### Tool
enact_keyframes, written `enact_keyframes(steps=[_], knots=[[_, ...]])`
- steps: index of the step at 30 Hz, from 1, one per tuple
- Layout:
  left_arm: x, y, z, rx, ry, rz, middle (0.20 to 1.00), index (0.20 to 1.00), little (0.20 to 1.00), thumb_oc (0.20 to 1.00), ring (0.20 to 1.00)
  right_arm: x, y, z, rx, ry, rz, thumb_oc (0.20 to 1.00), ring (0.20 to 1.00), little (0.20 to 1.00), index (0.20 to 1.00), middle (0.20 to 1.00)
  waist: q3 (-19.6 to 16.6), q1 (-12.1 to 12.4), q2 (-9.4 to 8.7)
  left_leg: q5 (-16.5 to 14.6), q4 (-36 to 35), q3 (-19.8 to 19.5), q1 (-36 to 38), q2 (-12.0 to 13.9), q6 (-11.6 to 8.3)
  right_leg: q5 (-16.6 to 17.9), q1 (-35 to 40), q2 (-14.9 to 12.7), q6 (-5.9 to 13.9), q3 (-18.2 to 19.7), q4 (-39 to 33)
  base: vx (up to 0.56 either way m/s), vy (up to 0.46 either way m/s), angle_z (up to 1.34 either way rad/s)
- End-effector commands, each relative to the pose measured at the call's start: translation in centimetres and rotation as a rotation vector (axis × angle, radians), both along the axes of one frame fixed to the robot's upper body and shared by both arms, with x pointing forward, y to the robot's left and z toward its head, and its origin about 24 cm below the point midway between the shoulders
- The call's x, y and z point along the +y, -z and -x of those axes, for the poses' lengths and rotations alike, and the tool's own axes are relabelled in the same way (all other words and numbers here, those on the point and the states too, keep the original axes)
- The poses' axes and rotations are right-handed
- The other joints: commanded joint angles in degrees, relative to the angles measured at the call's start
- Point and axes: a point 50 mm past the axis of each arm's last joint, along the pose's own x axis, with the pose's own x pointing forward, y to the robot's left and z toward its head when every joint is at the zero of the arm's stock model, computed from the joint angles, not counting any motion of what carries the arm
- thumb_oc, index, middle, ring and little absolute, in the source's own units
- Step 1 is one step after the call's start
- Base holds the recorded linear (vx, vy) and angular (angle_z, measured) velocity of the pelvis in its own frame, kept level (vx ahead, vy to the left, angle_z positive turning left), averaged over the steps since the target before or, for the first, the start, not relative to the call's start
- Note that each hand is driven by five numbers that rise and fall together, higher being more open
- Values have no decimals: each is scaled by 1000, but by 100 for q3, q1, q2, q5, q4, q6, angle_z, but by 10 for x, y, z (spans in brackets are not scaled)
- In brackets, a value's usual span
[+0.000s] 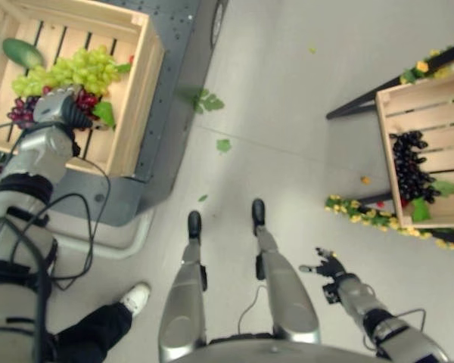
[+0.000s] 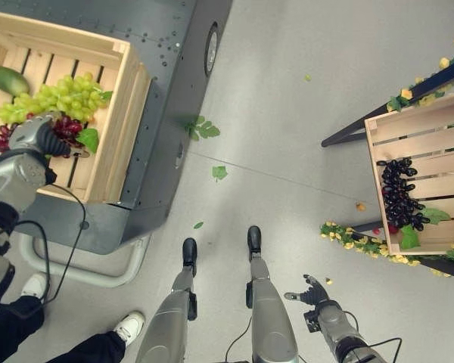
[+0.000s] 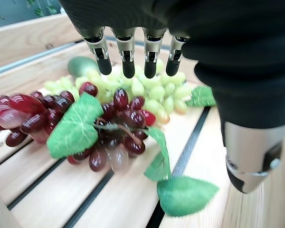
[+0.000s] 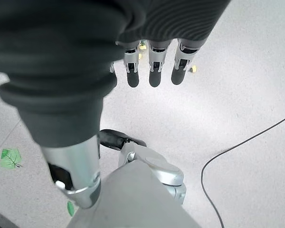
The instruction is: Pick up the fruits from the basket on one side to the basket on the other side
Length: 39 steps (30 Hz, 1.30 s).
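A wooden crate [image 1: 140,91] on my left holds a bunch of green grapes [image 1: 76,68], a bunch of red grapes [image 3: 114,123] with cloth leaves, and a green oval fruit [image 1: 21,53]. My left hand [image 1: 54,106] hovers just over the red grapes, its fingers [image 3: 128,57] straight and holding nothing. On my right, a second wooden crate [image 1: 390,102] contains a bunch of black grapes [image 1: 408,166] and a green leaf. Low on the right, my right hand [image 1: 331,266] hangs open above the floor, fingers [image 4: 154,71] straight.
The left crate rests on a grey metal platform [image 1: 170,45]. The right crate sits on a dark stand trimmed with yellow flowers [image 1: 363,212]. Loose green leaves [image 1: 208,100] lie on the floor between. A person's white shoe [image 1: 136,296] and dark trouser leg are at lower left.
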Motion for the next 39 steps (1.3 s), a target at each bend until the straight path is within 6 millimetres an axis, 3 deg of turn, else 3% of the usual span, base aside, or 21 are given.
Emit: enact_keyframes(steps=[1, 15, 28, 32, 34, 39], knots=[[1, -49, -3, -155, -22, -2, 1000, 1000, 1000, 1000, 1000, -10, 3, 12, 14, 10, 21, 1000, 1000, 1000, 1000, 1000, -77, -30, 38, -11, 315, 166, -469, -454, 316, -270, -42, -94, 494, 105, 300, 0, 0, 0], [1, -49, -8, -96, -84, -82, 1000, 1000, 1000, 1000, 1000, -4, -5, 0, -50, -7, 13, 1000, 1000, 1000, 1000, 1000, 12, -96, -55, 46, 292, 186, -676, -436, 304, -234, -243, -88, 494, 77, 305, 1, 1, 1], [4, -36, -8, -20, -115, -171, 1000, 1000, 1000, 1000, 1000, -8, -6, 3, -75, 33, 0, 1000, 1000, 1000, 1000, 1000, 6, -138, -110, 45, 256, 224, -708, -434, 302, -199, -325, -52, 502, 128, 283, 0, 1, 0], [19, -34, 0, 17, -176, -204, 1000, 1000, 1000, 1000, 1000, -9, -9, 0, -99, 37, -10, 1000, 1000, 1000, 1000, 1000, 16, -147, -136, 51, 246, 235, -730, -428, 304, -177, -351, -50, 511, 141, 271, -6, 1, -3], [36, -32, 11, 41, -235, -219, 1000, 1000, 1000, 1000, 1000, -9, -10, 0, -108, 29, -10, 1000, 1000, 1000, 1000, 1000, 21, -153, -137, 40, 266, 258, -747, -424, 305, -165, -386, -42, 503, 153, 271, -14, 9, -7], [51, -31, 22, 54, -286, -214, 1000, 1000, 1000, 1000, 1000, -9, -10, 1, -109, 27, -13, 1000, 1000, 1000, 1000, 1000, 18, -148, -124, 29, 296, 273, -771, -417, 305, -166, -398, -39, 501, 162, 274, -7, 6, -5]])
